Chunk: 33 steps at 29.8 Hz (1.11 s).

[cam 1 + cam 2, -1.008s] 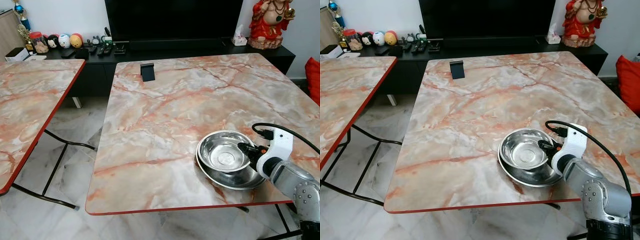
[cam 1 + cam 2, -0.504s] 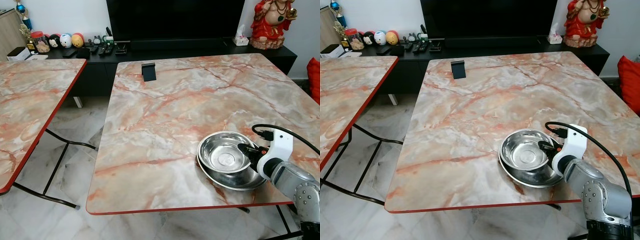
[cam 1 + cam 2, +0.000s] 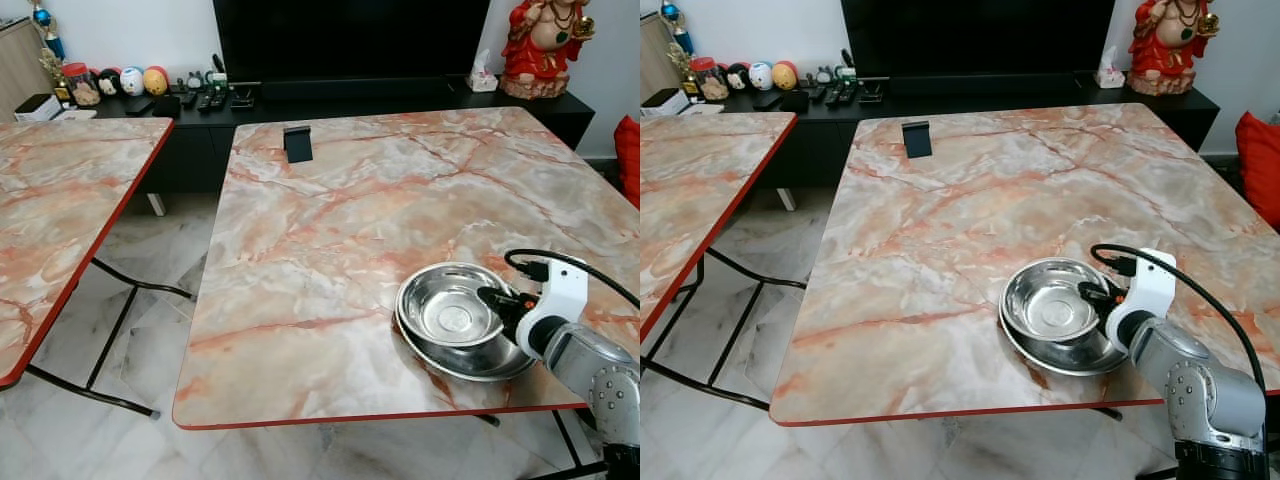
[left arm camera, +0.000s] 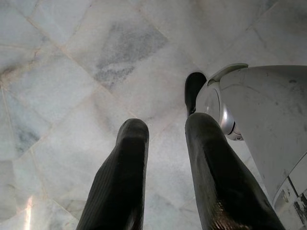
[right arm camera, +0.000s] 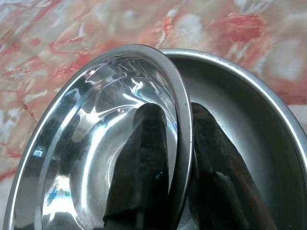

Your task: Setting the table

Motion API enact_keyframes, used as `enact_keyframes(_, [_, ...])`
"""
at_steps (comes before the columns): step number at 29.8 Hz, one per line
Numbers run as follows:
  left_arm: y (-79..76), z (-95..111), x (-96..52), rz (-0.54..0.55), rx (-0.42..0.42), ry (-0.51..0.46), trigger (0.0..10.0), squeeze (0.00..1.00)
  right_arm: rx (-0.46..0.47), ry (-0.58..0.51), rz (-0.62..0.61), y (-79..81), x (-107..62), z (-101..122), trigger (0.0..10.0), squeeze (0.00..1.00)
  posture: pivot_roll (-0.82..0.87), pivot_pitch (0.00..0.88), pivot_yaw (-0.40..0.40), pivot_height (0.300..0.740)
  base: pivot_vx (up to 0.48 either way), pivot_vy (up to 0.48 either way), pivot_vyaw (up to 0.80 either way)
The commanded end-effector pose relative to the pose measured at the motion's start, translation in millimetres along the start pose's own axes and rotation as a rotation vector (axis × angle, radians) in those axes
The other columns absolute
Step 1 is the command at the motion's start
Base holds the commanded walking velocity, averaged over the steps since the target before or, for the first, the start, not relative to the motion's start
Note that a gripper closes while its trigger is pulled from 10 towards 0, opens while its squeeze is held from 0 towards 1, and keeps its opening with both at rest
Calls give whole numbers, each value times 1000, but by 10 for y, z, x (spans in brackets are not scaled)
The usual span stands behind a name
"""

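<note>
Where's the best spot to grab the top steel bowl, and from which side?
Grip the upper bowl by its thin rim on the robot's right, one finger inside, one outside. It sits tilted in the lower bowl, leaving that edge raised. The right gripper already straddles the rim there.

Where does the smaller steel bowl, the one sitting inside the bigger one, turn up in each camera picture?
Left eye view: smaller bowl near the table's front right corner.
Right eye view: same spot, lower middle.
Left wrist view: floor tiles, not the bowl.
Right wrist view: close up, rim between the right gripper fingers.
Shared landmark: bigger bowl beneath it.
</note>
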<state>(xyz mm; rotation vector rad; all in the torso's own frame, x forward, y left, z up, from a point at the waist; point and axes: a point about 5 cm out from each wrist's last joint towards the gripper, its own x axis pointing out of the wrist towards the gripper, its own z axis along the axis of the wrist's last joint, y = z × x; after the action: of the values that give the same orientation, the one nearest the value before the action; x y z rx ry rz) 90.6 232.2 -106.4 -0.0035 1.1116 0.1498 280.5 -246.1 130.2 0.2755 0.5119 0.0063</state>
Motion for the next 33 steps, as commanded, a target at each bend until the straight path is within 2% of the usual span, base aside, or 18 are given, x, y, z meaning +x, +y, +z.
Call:
enact_keyframes(1, [37,-43,-13,9,7,17,10000,0,-23,-11,-10,-10,-27,19,10000,24,-149,0,40,732,0,0,0])
enact_keyframes(12, [37,-43,-13,9,7,17,10000,0,-23,-11,-10,-10,-27,19,10000,24,-149,0,40,732,0,0,0])
enact_keyframes(15, [38,-39,-12,8,9,16,10000,0,-79,-17,-63,-111,-22,63,10000,0,-151,0,44,732,0,0,0])
enact_keyframes(19, [38,-39,-12,8,9,16,10000,0,-84,-21,-68,-125,-19,80,10000,0,-150,0,44,732,0,0,0])
enact_keyframes(20, [39,-38,-12,8,9,15,10000,0,-84,-21,-68,-123,-17,81,10000,192,-150,0,44,732,0,0,0])
enact_keyframes(21, [39,-38,-12,9,9,15,10000,0,-84,-23,-69,-123,-17,83,10000,941,-151,0,45,732,0,0,0])
enact_keyframes(22, [40,-37,-12,9,8,15,10000,0,-83,-23,-70,-123,-16,85,10000,941,-151,0,45,732,0,0,0])
enact_keyframes(23, [39,-37,-12,9,8,15,10000,0,-84,-25,-71,-124,-15,88,10000,1000,-151,0,45,732,0,0,0])
enact_keyframes(27, [39,-37,-12,8,8,15,10000,0,-89,-25,-66,-118,-7,86,10000,1000,-149,0,44,732,0,0,0])
enact_keyframes(29, [39,-37,-12,9,7,15,10000,0,-94,-24,-64,-113,-3,85,10000,0,-150,0,45,732,0,0,0])
enact_keyframes(33, [39,-37,-12,9,7,15,10000,0,-97,-25,-66,-115,-1,87,10000,0,-150,0,45,732,0,0,0])
